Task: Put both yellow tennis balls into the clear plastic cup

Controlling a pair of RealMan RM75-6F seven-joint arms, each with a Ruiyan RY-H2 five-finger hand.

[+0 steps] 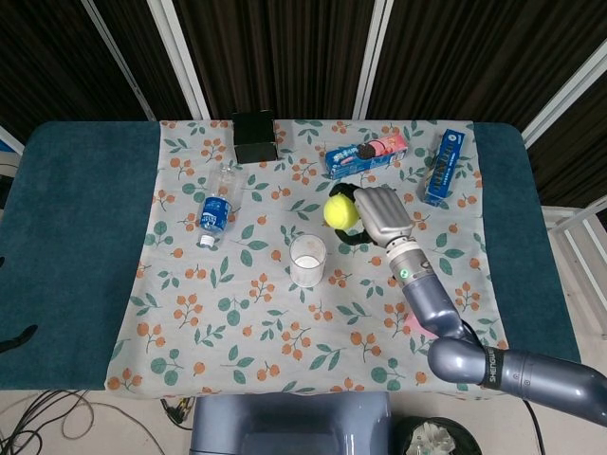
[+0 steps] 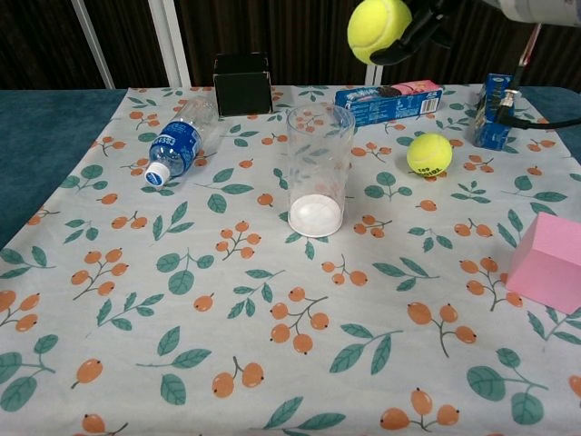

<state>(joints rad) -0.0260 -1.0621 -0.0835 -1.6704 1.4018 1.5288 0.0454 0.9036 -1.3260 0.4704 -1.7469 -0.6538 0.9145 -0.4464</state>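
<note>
The right hand (image 1: 379, 212) grips one yellow felt tennis ball (image 1: 340, 210), fingers wrapped around its far side, raised off the table up and to the right of the clear plastic cup (image 1: 307, 260). In the chest view this hand (image 2: 427, 16) is cut off by the top edge of the frame; only dark fingers show against the held ball (image 2: 379, 24), and the palm cannot be made out. The cup (image 2: 319, 170) stands upright on the floral tablecloth (image 1: 237, 313), with nothing visible inside beyond its pale base. The second yellow tennis ball (image 2: 428, 153) lies on the cloth to the right of the cup, well apart from it; in the head view it is hidden beneath the right hand and forearm. Only the left hand's dark fingertips show, at the left edge of the head view. A pink block (image 2: 549, 262) sits at the right edge of the chest view, partly cut off; in the head view only a sliver appears beside the arm. Further back lie a clear plastic water bottle with a blue label (image 1: 217, 204) on its side, a black box (image 1: 254, 136), a blue and pink biscuit packet (image 1: 366, 154) and a blue carton (image 1: 441, 166).
</note>
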